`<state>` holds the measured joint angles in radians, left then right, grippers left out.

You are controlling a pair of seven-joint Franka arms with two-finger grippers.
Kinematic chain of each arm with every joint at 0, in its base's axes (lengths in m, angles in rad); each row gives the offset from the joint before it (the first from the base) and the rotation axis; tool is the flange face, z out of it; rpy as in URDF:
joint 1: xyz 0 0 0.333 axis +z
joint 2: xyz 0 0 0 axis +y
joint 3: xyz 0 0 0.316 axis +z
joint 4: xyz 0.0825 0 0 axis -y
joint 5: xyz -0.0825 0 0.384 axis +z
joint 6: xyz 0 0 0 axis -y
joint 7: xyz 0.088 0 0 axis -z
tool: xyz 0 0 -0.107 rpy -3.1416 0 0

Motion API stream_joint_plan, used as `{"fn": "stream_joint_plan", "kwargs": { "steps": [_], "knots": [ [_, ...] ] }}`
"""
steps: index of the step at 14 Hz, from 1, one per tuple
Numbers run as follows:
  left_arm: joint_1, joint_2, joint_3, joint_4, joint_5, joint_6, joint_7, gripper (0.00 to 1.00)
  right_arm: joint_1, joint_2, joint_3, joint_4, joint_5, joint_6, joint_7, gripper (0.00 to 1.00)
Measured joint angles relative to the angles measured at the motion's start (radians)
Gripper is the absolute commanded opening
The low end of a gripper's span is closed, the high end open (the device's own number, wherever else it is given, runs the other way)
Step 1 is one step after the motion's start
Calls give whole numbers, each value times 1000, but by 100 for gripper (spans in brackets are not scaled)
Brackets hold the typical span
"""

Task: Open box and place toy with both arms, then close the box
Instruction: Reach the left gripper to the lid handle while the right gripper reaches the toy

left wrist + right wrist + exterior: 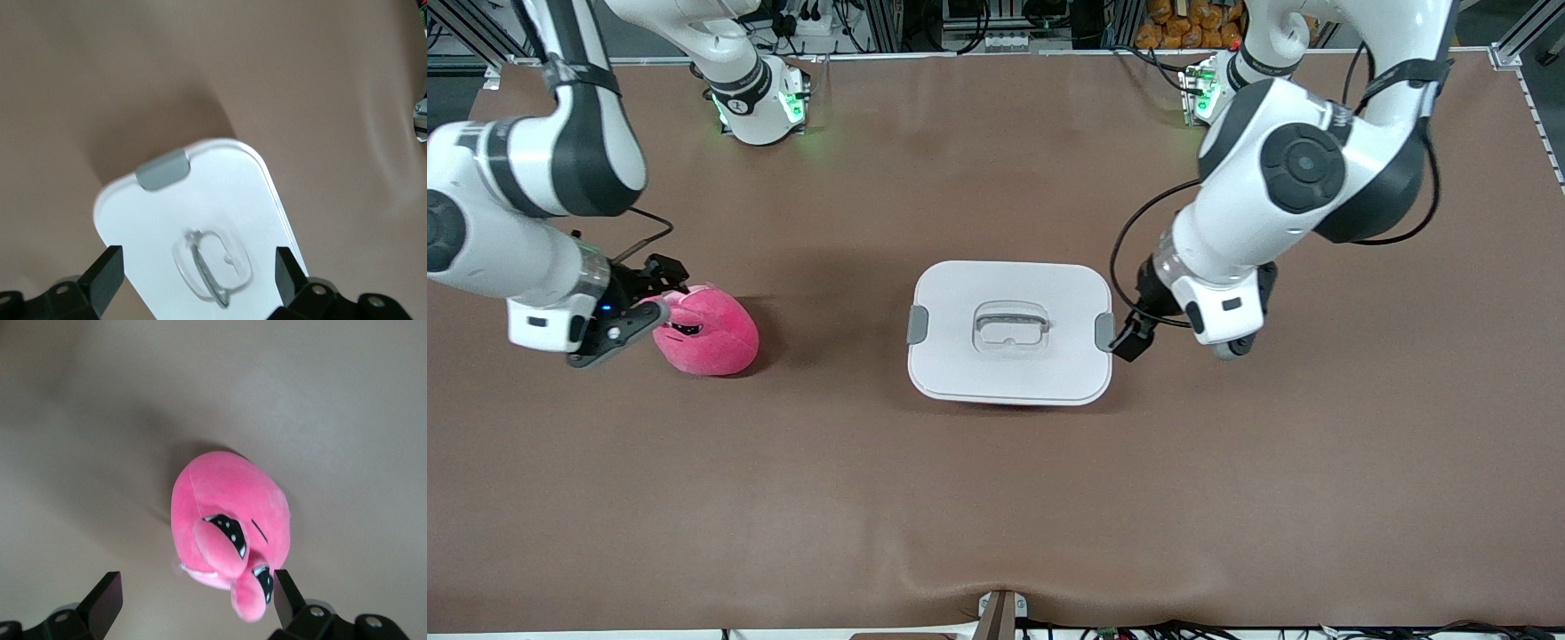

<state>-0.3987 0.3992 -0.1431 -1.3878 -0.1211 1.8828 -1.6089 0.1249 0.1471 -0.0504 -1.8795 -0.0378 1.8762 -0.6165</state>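
Observation:
The box [1009, 333] stands at the table's middle, its white lid shut, with a recessed clear handle [1010, 325] and a grey clip on each short side [917, 324]. My left gripper [1138, 333] hovers open at the box's end toward the left arm, by the other clip [1104, 332]. In the left wrist view the lid [200, 207] and the handle [213, 267] lie between the open fingers [107, 273]. The pink toy [707, 331] lies toward the right arm's end. My right gripper [642, 307] hangs open high over its edge. The toy [230, 527] sits well below the fingers [287, 597], held by nothing.
A brown cloth [996, 498] covers the table and puckers at its edge nearest the front camera, by a small clamp [1000, 613]. The arms' green-lit bases [760, 107] stand along the edge farthest from that camera. A black cable [1129, 240] loops from the left wrist.

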Motion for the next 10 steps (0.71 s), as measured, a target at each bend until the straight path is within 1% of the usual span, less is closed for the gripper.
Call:
{"fn": "stream_joint_plan", "kwargs": {
  "steps": [2, 5, 7, 10],
  "knots": [
    [-32, 19, 0, 0, 0, 21, -84, 100, 26, -33, 0, -115, -44, 120, -50, 100],
    [-74, 53, -1, 1, 0, 61, -195, 100, 32, -61, -2, -241, -64, 255, -182, 100],
    [-101, 84, -1, 1, 0, 110, -258, 100, 32, -63, -8, -280, -66, 314, -284, 100],
    [-141, 133, 0, 1, 0, 179, -348, 100, 18, -63, -15, -301, -67, 369, -384, 100]
  ]
}}
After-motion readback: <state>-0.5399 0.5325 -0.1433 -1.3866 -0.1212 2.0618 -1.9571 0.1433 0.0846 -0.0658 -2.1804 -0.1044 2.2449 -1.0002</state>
